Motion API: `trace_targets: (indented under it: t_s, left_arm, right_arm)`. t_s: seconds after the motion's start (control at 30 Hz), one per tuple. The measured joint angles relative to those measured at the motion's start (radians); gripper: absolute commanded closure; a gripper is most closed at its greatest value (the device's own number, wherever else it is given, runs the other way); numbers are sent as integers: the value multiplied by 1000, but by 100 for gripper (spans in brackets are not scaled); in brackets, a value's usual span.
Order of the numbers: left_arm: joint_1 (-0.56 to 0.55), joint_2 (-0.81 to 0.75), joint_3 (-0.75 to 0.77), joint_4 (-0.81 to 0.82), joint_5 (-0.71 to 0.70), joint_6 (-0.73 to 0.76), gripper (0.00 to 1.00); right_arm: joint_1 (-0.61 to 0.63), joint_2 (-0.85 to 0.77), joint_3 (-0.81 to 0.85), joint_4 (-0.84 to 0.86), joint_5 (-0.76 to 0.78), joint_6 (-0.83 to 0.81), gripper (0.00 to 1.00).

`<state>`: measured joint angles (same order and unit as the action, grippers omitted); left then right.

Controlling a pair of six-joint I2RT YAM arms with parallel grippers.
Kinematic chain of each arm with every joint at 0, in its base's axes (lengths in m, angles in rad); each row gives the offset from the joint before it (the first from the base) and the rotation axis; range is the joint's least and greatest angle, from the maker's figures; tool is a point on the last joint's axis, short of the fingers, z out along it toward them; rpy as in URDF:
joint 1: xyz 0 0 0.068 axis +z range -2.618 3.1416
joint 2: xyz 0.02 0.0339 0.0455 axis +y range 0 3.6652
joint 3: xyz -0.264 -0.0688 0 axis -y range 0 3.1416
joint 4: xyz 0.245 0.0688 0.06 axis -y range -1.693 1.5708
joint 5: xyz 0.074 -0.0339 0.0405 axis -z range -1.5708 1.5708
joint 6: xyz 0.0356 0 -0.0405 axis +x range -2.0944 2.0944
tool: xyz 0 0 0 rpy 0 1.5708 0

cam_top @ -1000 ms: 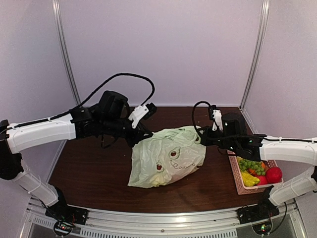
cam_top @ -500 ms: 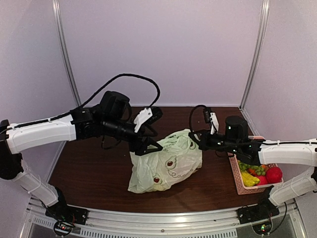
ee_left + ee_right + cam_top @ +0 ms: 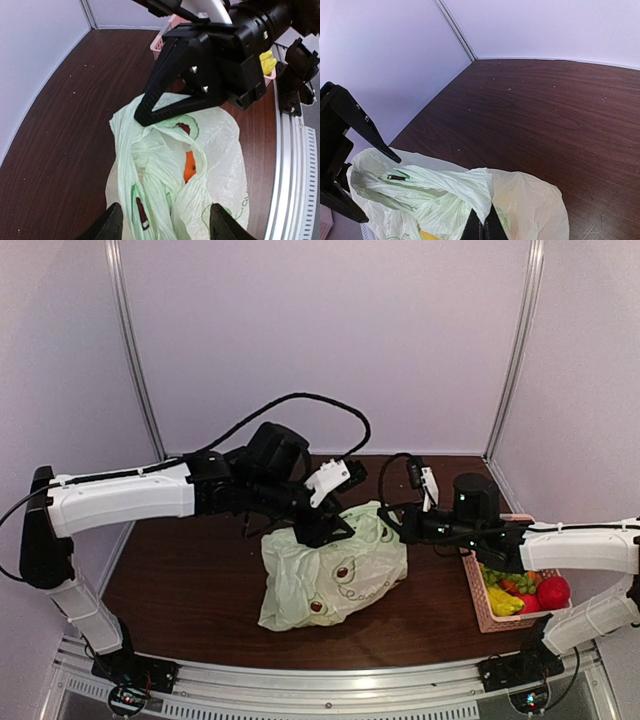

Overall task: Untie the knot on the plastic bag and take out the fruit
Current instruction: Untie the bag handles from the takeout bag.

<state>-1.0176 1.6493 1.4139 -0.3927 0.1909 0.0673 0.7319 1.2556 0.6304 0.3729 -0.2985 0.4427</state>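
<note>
Soft, even light from above fills all three views, tinting the pale walls (image 3: pixel 320 340) faintly lilac and leaving only weak, soft-edged shadow around the plastic bag (image 3: pixel 330 580) on the dark tabletop (image 3: pixel 170 590), which gives back a dull sheen. The overhead picture is slightly soft and grainy, the black parts of the arms (image 3: pixel 265 475) merging into near-featureless shapes, while the metal rail (image 3: pixel 330 685) catches a pale highlight. In the left wrist view light glows through the thin bag and the left tool (image 3: pixel 164 226) has blurred fingertips (image 3: pixel 111 226) at the bottom edge; in the right wrist view that tool's fingers are flat silhouettes.
</note>
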Motion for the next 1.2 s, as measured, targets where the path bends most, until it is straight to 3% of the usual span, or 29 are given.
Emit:
trace_targets:
  t_s: [0.13, 0.4, 0.6, 0.77, 1.0, 1.2]
  left_arm:
    - [-3, 5, 0, -31, -46, 6, 50]
    - [-3, 3, -29, -32, -91, 11, 78]
    - [-3, -8, -53, -35, -107, 13, 85]
    - [-3, -35, -63, -34, -115, 12, 100]
    - [11, -60, -65, -31, -144, 10, 100]
    - [108, -146, -92, -19, -144, -8, 100]
  right_arm:
    - [2, -1, 0, -12, 4, -13, 100]
    - [2, -1, 0, -22, 9, -18, 100]
    - [2, -1, 0, -25, 16, -17, 100]
    - [3, -1, 1, -36, 56, -12, 100]
    - [2, -27, 16, -122, 203, 18, 100]
    - [-15, -107, 20, -198, 356, 63, 100]
